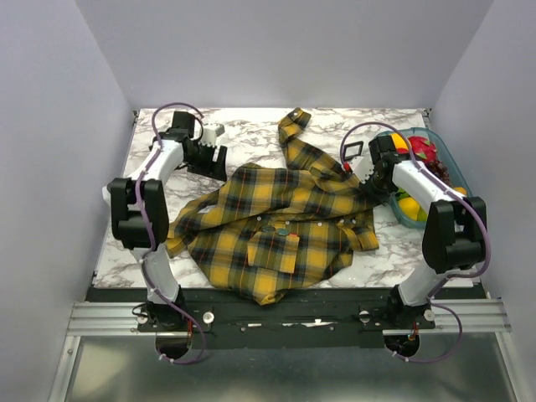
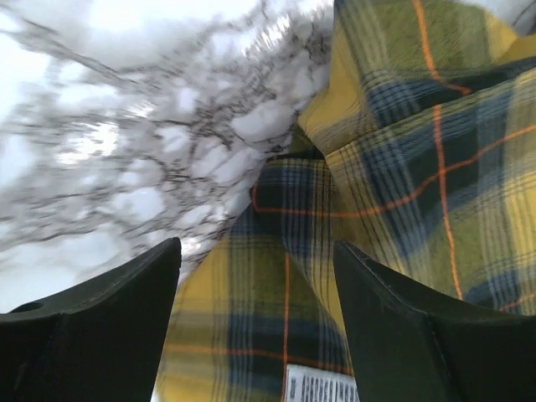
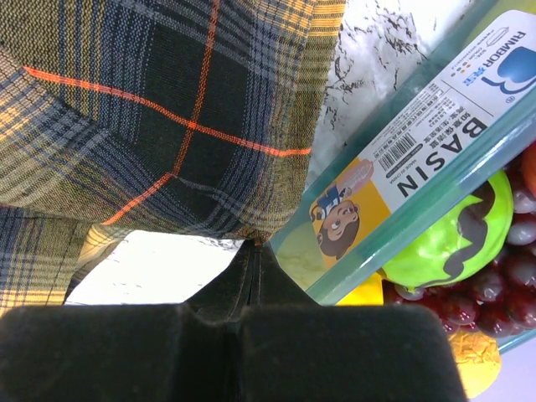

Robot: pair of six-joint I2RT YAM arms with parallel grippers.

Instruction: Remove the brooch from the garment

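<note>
Two arms reach over a marble table (image 1: pixel 243 134) where a yellow and dark plaid shirt (image 1: pixel 268 197) lies spread and rumpled, one sleeve toward 12 o'clock. On the shirt front, a little toward 6 o'clock from the middle of the cloth and just above the chest pocket, sits the brooch (image 1: pixel 283 229), a small dull green disc among the white buttons, well apart from both grippers. The left gripper (image 2: pixel 255 249) is at about 10 o'clock from the shirt's middle, at the edge of the cloth; its fingers (image 2: pixel 109 322) stand wide apart with nothing between them but plaid fabric lying below, bare marble off to their left, and a white sewn-in label (image 2: pixel 322 383) showing near the bottom of the wrist view. The right gripper (image 3: pixel 251 255) is at about 2 o'clock, at the shirt's right edge, with its fingers pressed together; the tips meet just under a fold of plaid, and whether they nip any cloth cannot be told. Just beside it, toward 3 o'clock, stands a clear teal basin (image 3: pixel 469 163) holding dark red grapes (image 3: pixel 494 289) and a bright green toy (image 3: pixel 452 243).
</note>
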